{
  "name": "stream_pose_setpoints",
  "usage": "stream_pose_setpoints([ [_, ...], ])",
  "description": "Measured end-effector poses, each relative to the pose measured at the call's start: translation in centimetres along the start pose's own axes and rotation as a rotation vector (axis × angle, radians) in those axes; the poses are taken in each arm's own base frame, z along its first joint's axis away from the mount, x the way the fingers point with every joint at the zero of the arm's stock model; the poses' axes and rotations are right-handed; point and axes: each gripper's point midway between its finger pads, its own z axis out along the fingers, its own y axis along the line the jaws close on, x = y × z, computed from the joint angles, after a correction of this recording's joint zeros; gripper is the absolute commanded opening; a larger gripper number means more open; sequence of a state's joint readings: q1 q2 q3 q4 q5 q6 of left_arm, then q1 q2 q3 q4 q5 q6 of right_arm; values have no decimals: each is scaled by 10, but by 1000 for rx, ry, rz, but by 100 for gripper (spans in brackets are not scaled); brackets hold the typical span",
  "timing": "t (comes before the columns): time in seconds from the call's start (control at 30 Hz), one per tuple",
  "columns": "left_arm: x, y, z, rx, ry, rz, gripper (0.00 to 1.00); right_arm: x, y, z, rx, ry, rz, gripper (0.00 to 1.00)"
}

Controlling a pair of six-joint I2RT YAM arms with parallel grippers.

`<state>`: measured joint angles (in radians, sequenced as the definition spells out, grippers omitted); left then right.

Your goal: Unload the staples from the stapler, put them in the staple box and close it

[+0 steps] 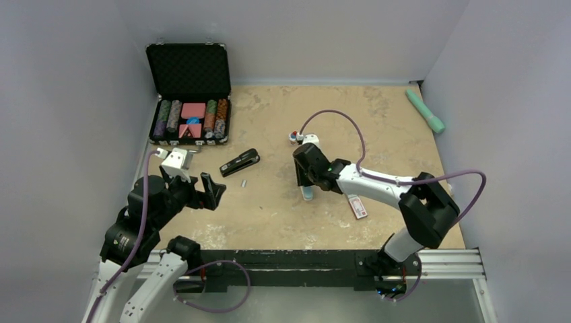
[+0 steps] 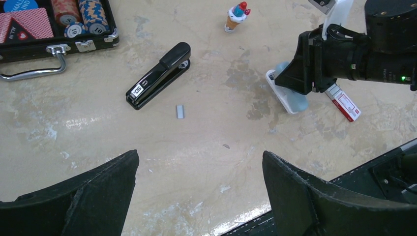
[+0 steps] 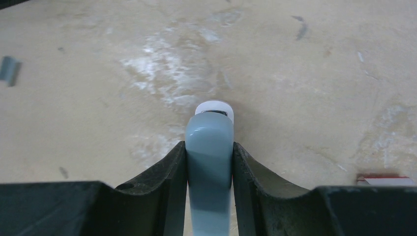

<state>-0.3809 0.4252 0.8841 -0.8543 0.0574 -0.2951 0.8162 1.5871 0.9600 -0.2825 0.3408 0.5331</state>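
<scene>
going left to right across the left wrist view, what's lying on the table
poker chip case → stapler → ice cream toy → red and white pack; the staples fall within the stapler's span, so they are left out

One stapler point(image 1: 240, 162), one staples point(image 1: 243, 182) strip, one bar point(image 3: 209, 162), one pack point(image 1: 357, 206), one case point(image 1: 190, 94), one cone toy point(image 2: 236, 16), one green stick point(image 1: 425, 110).

The stapler point(image 2: 160, 74) is glossy black plastic; the staples point(image 2: 180, 111) are a dull grey metal strip. The tabletop point(image 2: 206, 162) is matt tan, scuffed pale in patches. The blue-grey bar point(image 3: 209, 157) looks smooth, satiny plastic. The handle point(image 2: 34, 73) of the poker-chip case point(image 1: 188, 67) is polished metal.
</scene>
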Motion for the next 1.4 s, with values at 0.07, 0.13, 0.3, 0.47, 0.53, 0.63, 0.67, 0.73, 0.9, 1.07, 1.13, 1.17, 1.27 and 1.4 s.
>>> stream_pose_setpoints([
  [0.07, 0, -1, 0, 3, 1, 0, 99, -4, 16, -9, -77, -15, -35, 0],
  [0.13, 0, -1, 0, 7, 2, 0, 99, -7, 34, -17, -170, -24, -67, 0],
  [0.3, 1, -5, 0, 28, 7, 0, 99, -13, 70, -49, -430, -64, -150, 0],
  [0.47, 2, -14, -1, 78, 15, 2, 99, -21, 94, -89, -653, -136, -226, 0],
  [0.53, 2, -19, -2, 111, 17, 2, 98, -26, 102, -106, -728, -168, -251, 0],
  [0.63, 3, -28, -2, 160, 22, 4, 97, -32, 113, -127, -825, -210, -283, 0],
  [0.67, 4, -31, -2, 176, 27, 5, 97, -34, 116, -133, -854, -221, -293, 0],
  [0.73, 4, -36, -3, 207, 32, 5, 96, -34, 121, -142, -904, -236, -308, 0],
  [0.9, 2, -53, -6, 313, 17, 13, 91, -28, 128, -164, -1021, -254, -347, 0],
  [1.07, -4, -73, -9, 431, -13, 28, 85, -28, 135, -189, -1135, -287, -396, 0],
  [1.13, -8, -80, -12, 476, -30, 36, 82, -25, 137, -197, -1175, -289, -418, 0],
  [1.17, -9, -83, -13, 496, -37, 40, 83, -24, 137, -200, -1189, -290, -427, 0],
  [1.27, -15, -92, -17, 552, -60, 55, 82, -22, 138, -210, -1228, -296, -450, 0],
  [1.4, -25, -106, -24, 638, -94, 69, 81, -21, 137, -223, -1274, -313, -476, 0],
])
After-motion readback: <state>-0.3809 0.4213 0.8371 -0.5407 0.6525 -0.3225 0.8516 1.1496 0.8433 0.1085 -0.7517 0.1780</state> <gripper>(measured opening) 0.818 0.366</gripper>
